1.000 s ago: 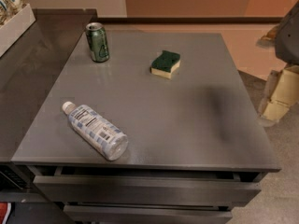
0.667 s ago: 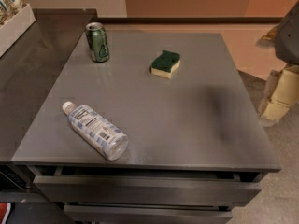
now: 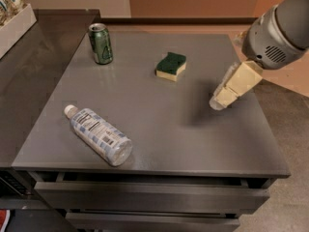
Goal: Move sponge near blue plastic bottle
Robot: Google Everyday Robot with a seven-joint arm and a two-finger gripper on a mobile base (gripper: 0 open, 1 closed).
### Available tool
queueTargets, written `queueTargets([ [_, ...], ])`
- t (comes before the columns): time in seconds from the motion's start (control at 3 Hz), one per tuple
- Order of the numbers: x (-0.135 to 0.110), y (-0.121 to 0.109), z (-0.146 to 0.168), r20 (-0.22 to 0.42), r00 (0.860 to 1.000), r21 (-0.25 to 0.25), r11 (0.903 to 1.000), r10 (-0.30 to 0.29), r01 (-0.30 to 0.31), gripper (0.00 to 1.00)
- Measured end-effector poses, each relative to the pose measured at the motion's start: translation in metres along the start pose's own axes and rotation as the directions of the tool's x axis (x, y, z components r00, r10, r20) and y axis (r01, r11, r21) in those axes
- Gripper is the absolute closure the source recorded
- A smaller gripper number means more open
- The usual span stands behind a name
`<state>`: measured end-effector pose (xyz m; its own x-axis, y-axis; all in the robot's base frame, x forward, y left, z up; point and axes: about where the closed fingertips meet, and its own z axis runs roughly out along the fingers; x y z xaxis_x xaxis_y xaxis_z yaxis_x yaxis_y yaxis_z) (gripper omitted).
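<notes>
The one camera view looks down on a grey metal table (image 3: 145, 129) with drawers under its front edge. The small wavy-edged sponge (image 3: 171, 65), dark green on top over a pale yellow foam base, lies flat on the far middle of the table with the green face up. Its long axis runs roughly front to back, the far end turned toward the right, and the yellow side faces the camera.

The clear plastic bottle with a white cap and a blue-and-white label (image 3: 99, 135) lies on its side near the front left. Its long axis is diagonal, with the cap toward the far left and the base toward the near right. It is well apart from the sponge. A green soda can (image 3: 100, 43) stands upright at the far left.

A second ago the cream-coloured gripper (image 3: 217, 100) hung off the table's right edge. It has since come in over the right part of the tabletop, and the grey arm housing (image 3: 277, 33) now shows large at upper right. Sponge, bottle and can lie where they were.

The sponge lies to the gripper's left and farther back, apart from it and untouched. The gripper is open; it grasps nothing visible.
</notes>
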<state>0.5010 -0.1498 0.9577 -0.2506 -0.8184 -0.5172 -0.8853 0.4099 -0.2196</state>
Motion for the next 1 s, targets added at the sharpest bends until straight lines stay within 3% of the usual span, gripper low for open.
queueTargets([
  [0.33,-0.016,-0.020,0.035,0.075,0.996,0.010,0.9992,0.038,-0.038,0.00],
  [1.0,-0.024,-0.058,0.096,0.166,0.981,-0.013,0.9953,0.097,-0.096,0.00],
])
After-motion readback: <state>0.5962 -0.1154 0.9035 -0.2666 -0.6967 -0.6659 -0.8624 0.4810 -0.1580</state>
